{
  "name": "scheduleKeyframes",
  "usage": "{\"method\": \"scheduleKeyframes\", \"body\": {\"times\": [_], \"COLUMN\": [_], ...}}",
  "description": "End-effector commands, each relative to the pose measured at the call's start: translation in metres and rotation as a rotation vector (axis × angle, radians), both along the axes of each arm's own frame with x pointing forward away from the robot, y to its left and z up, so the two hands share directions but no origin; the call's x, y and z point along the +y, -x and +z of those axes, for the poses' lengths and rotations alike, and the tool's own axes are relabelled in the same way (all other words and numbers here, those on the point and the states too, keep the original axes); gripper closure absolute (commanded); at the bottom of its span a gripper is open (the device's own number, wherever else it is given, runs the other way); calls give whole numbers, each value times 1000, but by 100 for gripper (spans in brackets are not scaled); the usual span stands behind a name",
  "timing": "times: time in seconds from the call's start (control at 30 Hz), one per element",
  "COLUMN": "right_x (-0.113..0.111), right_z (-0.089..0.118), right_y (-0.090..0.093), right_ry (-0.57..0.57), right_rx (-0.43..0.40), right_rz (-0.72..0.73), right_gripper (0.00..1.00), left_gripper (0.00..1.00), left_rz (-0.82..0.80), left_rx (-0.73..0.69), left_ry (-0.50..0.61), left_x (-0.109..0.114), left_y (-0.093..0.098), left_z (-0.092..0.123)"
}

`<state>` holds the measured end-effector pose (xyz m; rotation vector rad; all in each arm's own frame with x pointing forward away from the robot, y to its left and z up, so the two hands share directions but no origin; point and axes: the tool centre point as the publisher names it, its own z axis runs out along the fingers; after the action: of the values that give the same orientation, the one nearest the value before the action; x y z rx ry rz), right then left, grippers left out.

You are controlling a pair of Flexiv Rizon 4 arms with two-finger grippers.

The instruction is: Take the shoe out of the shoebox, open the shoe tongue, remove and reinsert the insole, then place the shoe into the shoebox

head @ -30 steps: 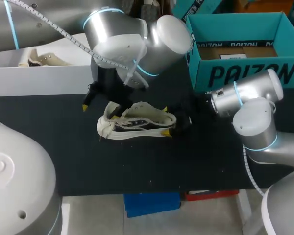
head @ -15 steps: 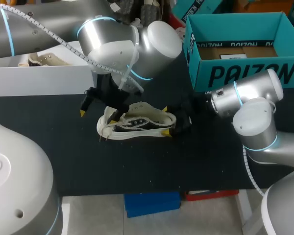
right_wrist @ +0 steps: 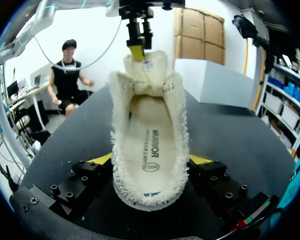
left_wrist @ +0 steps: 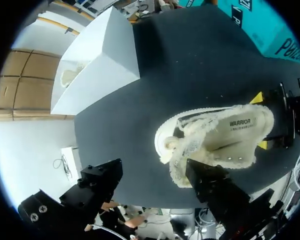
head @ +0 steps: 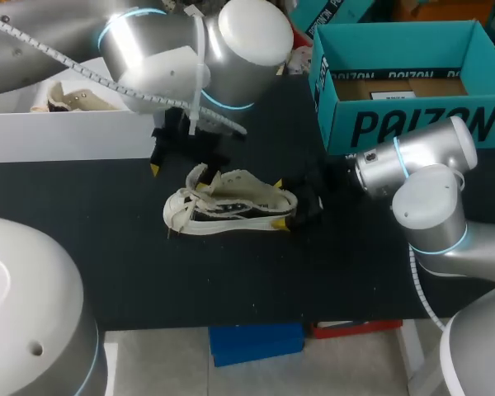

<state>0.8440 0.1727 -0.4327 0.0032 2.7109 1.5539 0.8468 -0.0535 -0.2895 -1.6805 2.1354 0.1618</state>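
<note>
A cream low shoe (head: 231, 206) stands on its sole in the middle of the black table (head: 107, 247). My right gripper (head: 278, 204) is shut on its heel, one yellow pad (right_wrist: 102, 159) on each side. Looking into the shoe (right_wrist: 147, 145) from the right wrist, I see the insole (right_wrist: 150, 150) lying flat and the tongue (right_wrist: 147, 70) standing up. My left gripper (head: 179, 176) hangs open just above the shoe's front. Its fingers (left_wrist: 97, 182) stand wide apart, one of them just over the tongue. The teal shoebox (head: 404, 82) stands open at the back right.
A white box (head: 66, 136) sits at the back left with another pale shoe (head: 70, 99) in it, close behind my left gripper. The same white box (left_wrist: 97, 65) shows beyond the shoe from the left wrist.
My left arm has swung back and to the left, and its gripper has lifted off the shoe's front. The tongue now stands clear of the opening. The right arm and shoe have not moved.
</note>
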Motion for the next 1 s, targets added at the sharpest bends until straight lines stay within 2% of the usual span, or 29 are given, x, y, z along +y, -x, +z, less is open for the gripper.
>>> {"method": "scheduleKeyframes", "body": {"times": [0.03,0.13,0.37,0.47,1.0], "right_x": [0,0,0,0,0], "right_z": [-2,-2,-2,-2,-2], "right_y": [-1,-1,-1,-1,-1], "right_ry": [1,1,1,1,1], "right_rx": [0,0,0,0,0], "right_rz": [-1,-1,-1,-1,-1], "right_gripper": [100,100,100,100,100], "left_gripper": [100,100,100,100,100], "left_rz": [-638,-910,-1047,-1109,-1109], "left_rx": [55,163,305,329,329], "left_ry": [573,727,877,932,932], "left_x": [3,-14,-51,-51,-51], "left_y": [8,12,4,4,4], "left_z": [37,46,43,43,43]}}
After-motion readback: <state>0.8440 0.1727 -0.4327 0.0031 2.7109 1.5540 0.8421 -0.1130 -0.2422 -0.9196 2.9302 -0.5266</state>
